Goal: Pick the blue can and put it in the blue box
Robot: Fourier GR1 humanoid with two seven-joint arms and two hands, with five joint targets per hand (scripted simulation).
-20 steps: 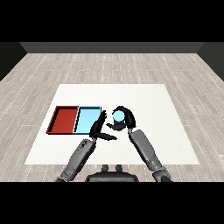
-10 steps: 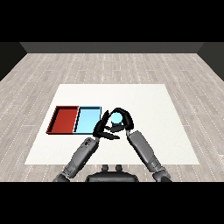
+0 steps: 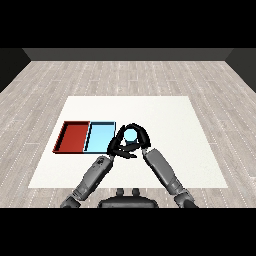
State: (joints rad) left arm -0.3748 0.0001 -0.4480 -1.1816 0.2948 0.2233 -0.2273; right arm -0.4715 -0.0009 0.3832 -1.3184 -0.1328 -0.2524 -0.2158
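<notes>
Single view, from the robot's head. Looks down and forward across the white table (image 3: 165, 115), wood-plank floor beyond, dark wall at the far edge. Not mirrored. Both grey forearms enter from the lower corners and meet near centre. Red tray (image 3: 73, 137) and light blue tray (image 3: 98, 137) sit left of centre. Whole tabletop fits in view, so the camera stands well back. No second view to compare.

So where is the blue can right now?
In the head view the blue can sits inside the curled right robot hand, just right of the light blue tray, not over it yet, with the left robot hand close alongside.
</notes>
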